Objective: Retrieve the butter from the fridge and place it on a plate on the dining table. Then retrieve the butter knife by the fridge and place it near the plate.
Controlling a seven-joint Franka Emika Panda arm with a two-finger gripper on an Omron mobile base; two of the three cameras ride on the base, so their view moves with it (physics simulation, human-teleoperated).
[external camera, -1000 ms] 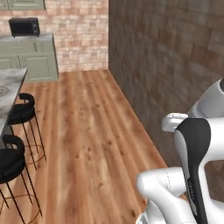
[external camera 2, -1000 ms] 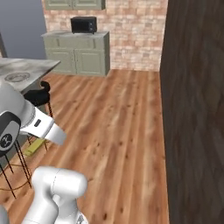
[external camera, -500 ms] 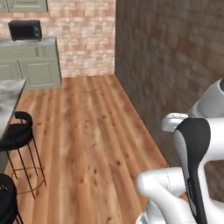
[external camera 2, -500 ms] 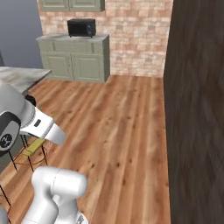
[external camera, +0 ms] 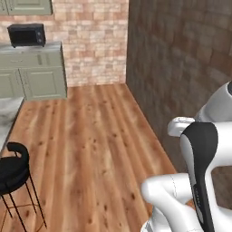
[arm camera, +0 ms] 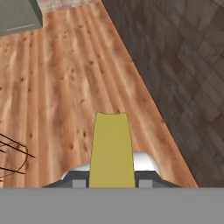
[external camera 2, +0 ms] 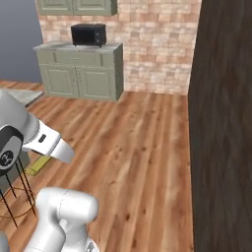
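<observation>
Butter (arm camera: 111, 151): one yellow stick, clamped in the tool (arm camera: 112, 177), its jaws narrowly parted, above the floor | stools (external camera: 12, 170): one | microwave (external camera 2: 88, 35): one, on green cabinets (external camera 2: 81, 71) | floor (external camera: 95, 145): wood planks | walls: brick (external camera: 93, 41), dark stone (external camera: 181, 63)

Butter (arm camera: 111, 151) apparently above floor (arm camera: 65, 78)

One butter (arm camera: 111, 151); one microwave (external camera 2: 88, 35); one black stool (external camera: 12, 170), perhaps second beside it, cropped.
</observation>
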